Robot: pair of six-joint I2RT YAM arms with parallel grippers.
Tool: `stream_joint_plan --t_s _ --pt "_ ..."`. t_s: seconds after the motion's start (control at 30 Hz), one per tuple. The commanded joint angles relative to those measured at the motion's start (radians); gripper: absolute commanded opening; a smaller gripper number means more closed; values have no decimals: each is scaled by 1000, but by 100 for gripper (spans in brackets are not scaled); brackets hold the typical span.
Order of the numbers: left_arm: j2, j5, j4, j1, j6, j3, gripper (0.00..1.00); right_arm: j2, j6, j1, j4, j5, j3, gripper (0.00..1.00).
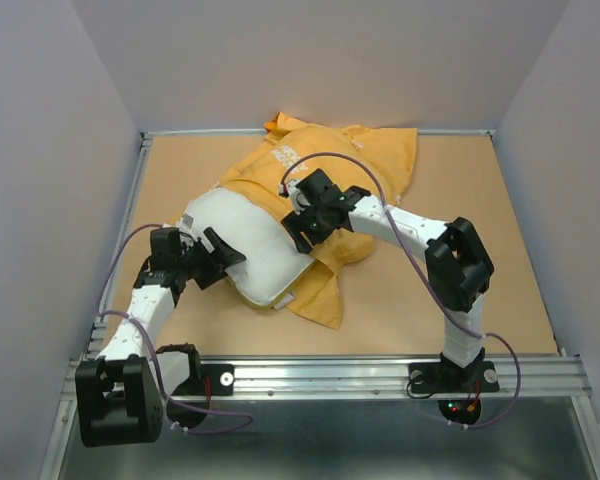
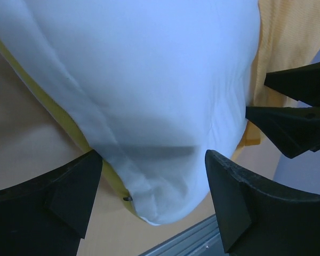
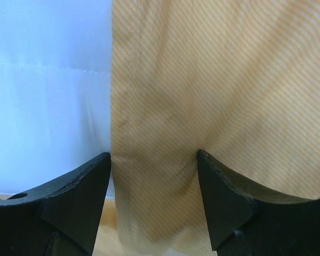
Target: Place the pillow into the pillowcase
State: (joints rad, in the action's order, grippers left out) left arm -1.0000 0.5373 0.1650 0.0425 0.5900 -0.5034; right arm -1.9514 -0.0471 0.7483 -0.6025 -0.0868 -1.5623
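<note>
The white pillow (image 1: 245, 245) lies left of centre, its far part inside the orange-yellow pillowcase (image 1: 350, 165) and its near left part sticking out. My left gripper (image 1: 223, 260) is open, its jaws either side of the pillow's near corner (image 2: 149, 80), where yellow piping (image 2: 58, 114) shows. My right gripper (image 1: 298, 235) is open over the pillowcase's opening edge, with orange fabric (image 3: 213, 80) between its jaws and the pillow (image 3: 48, 80) just to the left. The pillowcase also shows in the left wrist view (image 2: 288, 37). The printed Mickey side faces up.
The tan table (image 1: 460, 280) is walled by grey panels on three sides. A metal rail (image 1: 330, 375) runs along the near edge. A loose flap of pillowcase (image 1: 320, 300) lies toward the front.
</note>
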Motion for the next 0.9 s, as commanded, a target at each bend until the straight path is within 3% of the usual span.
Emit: stream_joint_plan --t_s 0.0,0.13,0.17,0.23,0.27,0.3,0.33,0.37,0.4,0.43,0.47,0.5,0.6,0.7,0.8,0.83,0.87 --pt "-26 73 -146 -18 85 80 88 23 -23 8 -31 80 10 71" --pt "-78 50 -266 -125 149 106 89 -1 -53 14 -34 111 -2 52" --pt "-110 34 -318 -166 178 105 89 -13 -65 17 -39 95 -18 36" --pt "-150 15 -375 -210 211 101 85 -23 -71 22 -46 39 -37 20" --pt "-170 19 -457 -223 261 103 80 -35 -71 25 -63 1 -65 10" --pt "-219 27 -558 -242 290 101 65 -40 -73 26 -78 -119 -88 1" --pt "-247 39 -559 -248 325 97 57 -44 -68 31 -91 -184 -108 1" --pt "-276 47 -658 -257 359 88 49 -44 -59 49 -97 -253 -126 1" --pt "-326 68 -718 -262 432 57 29 -35 -50 59 -103 -339 -175 1" --pt "-350 81 -784 -266 467 42 17 -27 -15 65 -103 -539 -201 1" --pt "-370 85 -879 -268 496 20 6 -18 10 69 -100 -632 -234 1" --pt "-391 70 -895 -268 539 -33 0 -1 35 69 -91 -772 -281 1" --pt "-400 50 -933 -268 571 -98 0 46 36 62 -74 -803 -285 1" --pt "-399 35 -929 -273 594 -78 0 123 27 30 -57 -720 -167 4" --pt "-393 7 -930 -296 593 -38 0 175 27 -10 -63 -554 -53 28" --pt "-388 3 -930 -305 584 -34 0 192 26 -24 -63 -509 -29 41" --pt "-379 -2 -926 -317 556 -35 0 219 33 -55 -65 -457 28 69"
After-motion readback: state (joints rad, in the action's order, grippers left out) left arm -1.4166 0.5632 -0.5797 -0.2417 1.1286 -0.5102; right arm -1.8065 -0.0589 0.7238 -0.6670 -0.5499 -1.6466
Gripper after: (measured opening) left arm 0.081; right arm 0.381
